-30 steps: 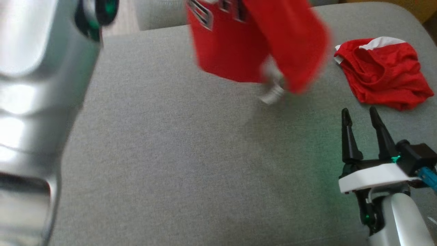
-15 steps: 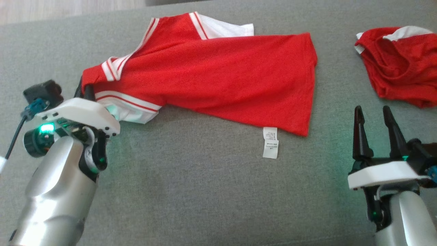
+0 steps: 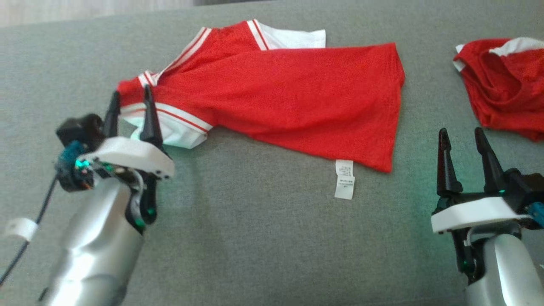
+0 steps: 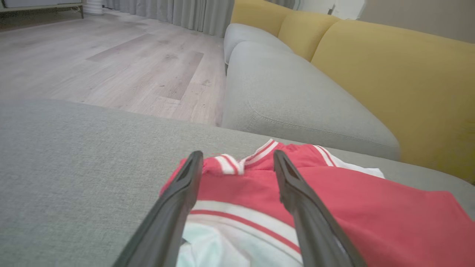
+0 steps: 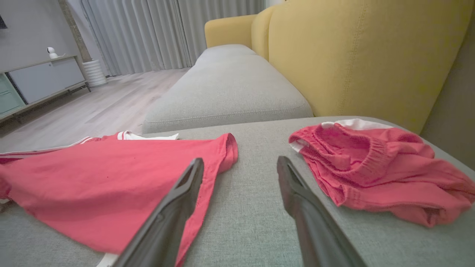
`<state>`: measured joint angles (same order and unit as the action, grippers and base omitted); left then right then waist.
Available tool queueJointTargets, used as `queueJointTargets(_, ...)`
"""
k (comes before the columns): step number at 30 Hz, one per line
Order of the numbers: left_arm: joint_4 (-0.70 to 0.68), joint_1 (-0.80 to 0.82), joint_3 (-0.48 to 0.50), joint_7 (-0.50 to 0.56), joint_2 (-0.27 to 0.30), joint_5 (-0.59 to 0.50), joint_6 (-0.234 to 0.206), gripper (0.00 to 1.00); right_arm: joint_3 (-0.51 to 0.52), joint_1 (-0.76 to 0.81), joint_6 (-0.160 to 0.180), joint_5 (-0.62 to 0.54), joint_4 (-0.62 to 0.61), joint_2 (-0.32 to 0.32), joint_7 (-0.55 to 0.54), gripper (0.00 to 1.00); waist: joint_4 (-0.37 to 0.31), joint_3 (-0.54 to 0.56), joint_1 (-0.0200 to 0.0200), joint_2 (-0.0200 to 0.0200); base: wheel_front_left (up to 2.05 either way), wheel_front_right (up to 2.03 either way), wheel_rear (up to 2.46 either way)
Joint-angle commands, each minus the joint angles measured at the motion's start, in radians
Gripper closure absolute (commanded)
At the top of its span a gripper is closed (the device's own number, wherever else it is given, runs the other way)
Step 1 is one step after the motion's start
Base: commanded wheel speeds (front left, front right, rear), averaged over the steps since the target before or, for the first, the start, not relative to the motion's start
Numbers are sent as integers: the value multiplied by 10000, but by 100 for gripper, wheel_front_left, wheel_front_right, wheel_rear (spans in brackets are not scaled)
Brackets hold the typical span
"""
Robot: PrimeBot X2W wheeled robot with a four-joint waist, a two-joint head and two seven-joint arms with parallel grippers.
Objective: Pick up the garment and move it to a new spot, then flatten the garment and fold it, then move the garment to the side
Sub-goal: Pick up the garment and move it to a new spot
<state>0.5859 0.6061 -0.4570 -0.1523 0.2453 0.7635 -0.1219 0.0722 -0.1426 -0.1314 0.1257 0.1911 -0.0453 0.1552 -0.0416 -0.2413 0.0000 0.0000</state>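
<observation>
Nearest the robot, the right tool (image 3: 460, 135) hovers over bare grey cushion (image 3: 255, 238), its two dark fingers spread wide with nothing between them. The left tool (image 3: 130, 97) reaches further forward, and its fingers also stand wide apart. In the left wrist view they sit on either side of the striped, white-trimmed end of the garment (image 3: 297, 97) without pinching it. Whether the tips brush the cloth is hard to say from these angles.

The garment (a red jersey with white and red striped trim) lies spread across the middle of the cushion. It is mostly flat, with its left end bunched up just beyond the left tool. A white care label (image 3: 344, 179) sticks out from its near hem.

Well apart to the right, a second red piece (image 3: 501, 85) with a white band lies crumpled near the cushion's edge. Beyond it rises a yellow backrest (image 5: 352, 55). Further off are a pale wood floor (image 4: 92, 55) and grey curtains (image 5: 148, 33).
</observation>
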Motion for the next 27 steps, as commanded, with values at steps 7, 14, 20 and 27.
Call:
queueJointTargets(7,-704,-1200,112,-678,188,-143,25,0,-215,142,7,-309,-415,-49,-118,0,474,942,0,0,0,0,0)
queueJointTargets(14,-1921,-3181,-1,-932,374,-313,-294,0,-269,849,7,-445,-601,-49,-372,0,795,1938,0,0,0,0,0)
queueJointTargets(20,-3206,-4855,-91,-1023,493,-550,-779,0,-346,1569,7,-348,-789,-49,-498,0,955,2537,0,0,0,0,0)
queueJointTargets(27,-4484,-5883,-239,-1052,427,-826,-1338,0,-480,2195,7,-52,-1053,-49,-494,0,1138,2721,0,0,0,0,0)
